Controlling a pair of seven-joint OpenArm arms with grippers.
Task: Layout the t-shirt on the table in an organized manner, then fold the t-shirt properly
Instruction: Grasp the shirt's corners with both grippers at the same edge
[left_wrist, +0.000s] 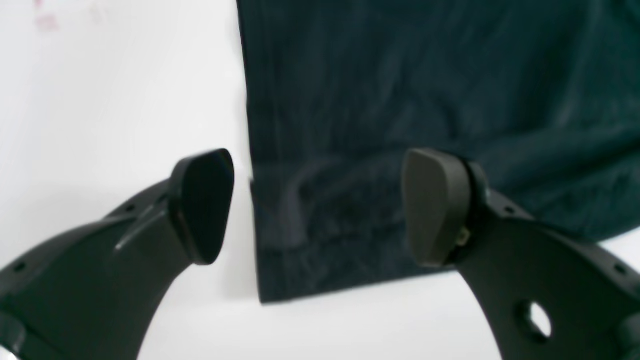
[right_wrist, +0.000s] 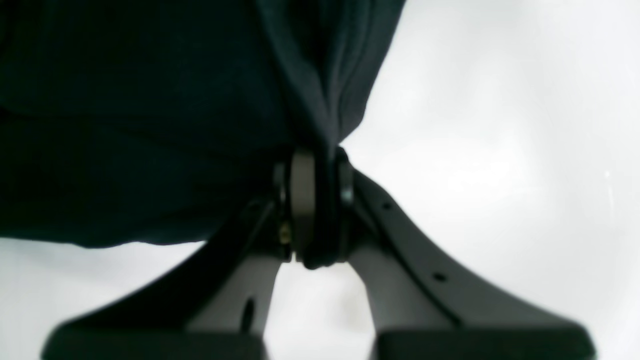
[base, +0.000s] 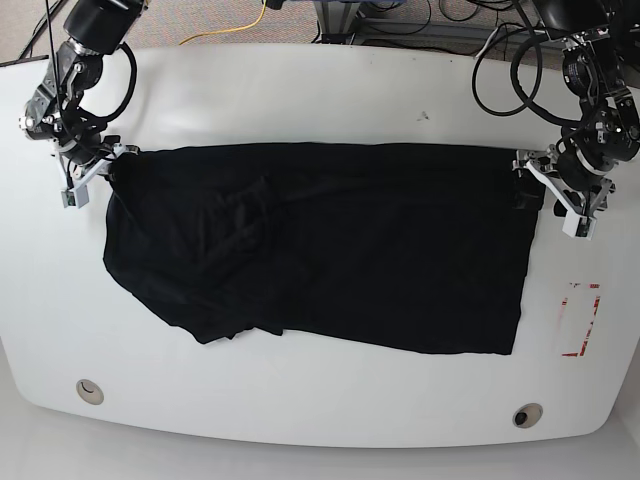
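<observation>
T-shirt (base: 330, 240) lies spread flat across the white desk (base: 320, 90). Right hand (right_wrist: 316, 210) is clamped on a bunched corner of it. Left hand (left_wrist: 320, 205) stands wide, its fingers straddling the opposite corner, gripping nothing.

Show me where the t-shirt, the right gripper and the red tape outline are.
t-shirt (base: 400, 250), base view, middle of the cloth.
right gripper (right_wrist: 315, 210), right wrist view, between the fingertips.
red tape outline (base: 594, 318), base view, its right side.

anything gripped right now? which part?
Right gripper is shut on a bunched corner of the t-shirt. Left gripper is open astride another corner, holding nothing.
</observation>
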